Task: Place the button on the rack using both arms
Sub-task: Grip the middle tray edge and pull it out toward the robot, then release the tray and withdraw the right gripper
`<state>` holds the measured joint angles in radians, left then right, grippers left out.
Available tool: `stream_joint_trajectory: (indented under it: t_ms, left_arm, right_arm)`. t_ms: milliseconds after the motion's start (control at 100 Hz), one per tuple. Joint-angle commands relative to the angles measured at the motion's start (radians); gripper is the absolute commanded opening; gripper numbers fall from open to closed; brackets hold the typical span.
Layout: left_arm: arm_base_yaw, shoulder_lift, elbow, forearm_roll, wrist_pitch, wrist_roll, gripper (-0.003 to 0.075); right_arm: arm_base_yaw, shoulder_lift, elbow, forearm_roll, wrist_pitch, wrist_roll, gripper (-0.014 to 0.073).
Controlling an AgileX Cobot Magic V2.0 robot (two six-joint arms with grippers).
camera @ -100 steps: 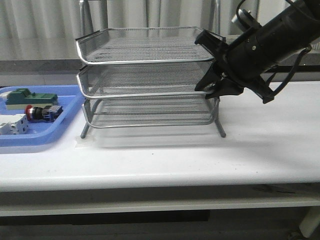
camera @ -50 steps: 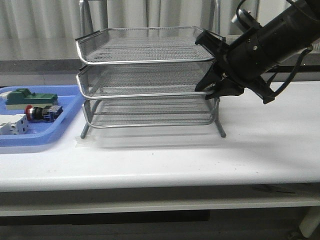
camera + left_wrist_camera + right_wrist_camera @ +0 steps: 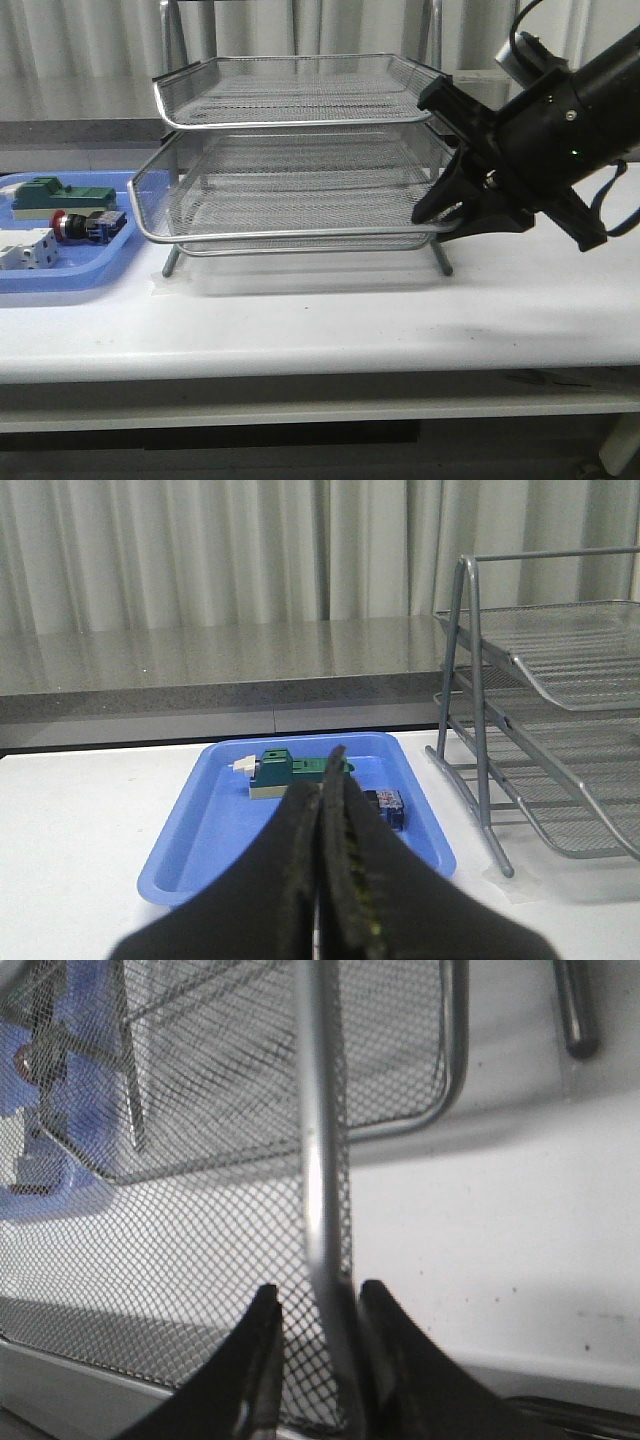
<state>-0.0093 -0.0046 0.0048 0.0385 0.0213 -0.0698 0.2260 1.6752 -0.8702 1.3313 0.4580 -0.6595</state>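
The button [image 3: 76, 225], red-headed with a blue-and-black body, lies in the blue tray [image 3: 60, 272] at the far left. In the left wrist view my fingers half hide the button [image 3: 387, 807]. The rack [image 3: 290, 122] stands mid-table, and its middle tier [image 3: 280, 238] is drawn out toward the front. My right gripper [image 3: 442, 212] holds that tier at its right side. In the right wrist view the right gripper [image 3: 318, 1298] straddles the tier's wire rim [image 3: 322, 1160] and mesh wall. My left gripper [image 3: 328, 768] is shut and empty, hovering near the blue tray [image 3: 200, 830].
A green flat block [image 3: 60, 193] and a white breaker [image 3: 25, 250] share the blue tray with the button. The green block [image 3: 290, 770] lies just beyond my left fingertips. The rack's rod frame [image 3: 470, 680] stands right of the tray. A grey ledge and curtains run behind the table.
The rack's middle tier has slid out toward the front. My right gripper moved with it, lower and nearer. The button and the blue tray stayed put.
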Motion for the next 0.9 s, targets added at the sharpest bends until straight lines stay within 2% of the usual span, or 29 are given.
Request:
stream_joint_trajectory:
  t_ms: [0,290,370,510,580,760,890]
  left_arm:
    - [-0.01,-0.031,0.032,-0.002,-0.077,-0.01,-0.002]
    - [-0.01,-0.031,0.032,-0.002,-0.077,-0.01,-0.002]
    - [-0.01,-0.031,0.032,-0.002,-0.077,-0.01,-0.002]
    - [-0.01,-0.031,0.032,-0.002,-0.077,-0.01,-0.002]
    - [-0.01,-0.031,0.032,-0.002,-0.077,-0.01,-0.002]
    - [-0.01,-0.031,0.032,-0.002,-0.077,-0.01,-0.002]
    - [-0.008,-0.031,0.032,-0.002,-0.077,-0.01,-0.002]
  right_arm:
    - [0.001,-0.074,0.041,-0.055,-0.006,-0.041,0.0045]
    - [0.001,-0.154,0.131,-0.055,-0.01,-0.057,0.0071]
    - [0.001,-0.17,0.131,-0.055,-0.009,-0.068,0.0166]
    - [0.001,-0.197,0.131,-0.055,-0.006,-0.068,0.0437]
    - [0.001,-0.214,0.131,-0.055,-0.006,-0.075,0.0517]
    - [0.001,-0.275,0.132,-0.09,0.025,-0.076,0.053]
    - [0.001,-0.323,0.145,-0.164,0.058,-0.073,0.053]
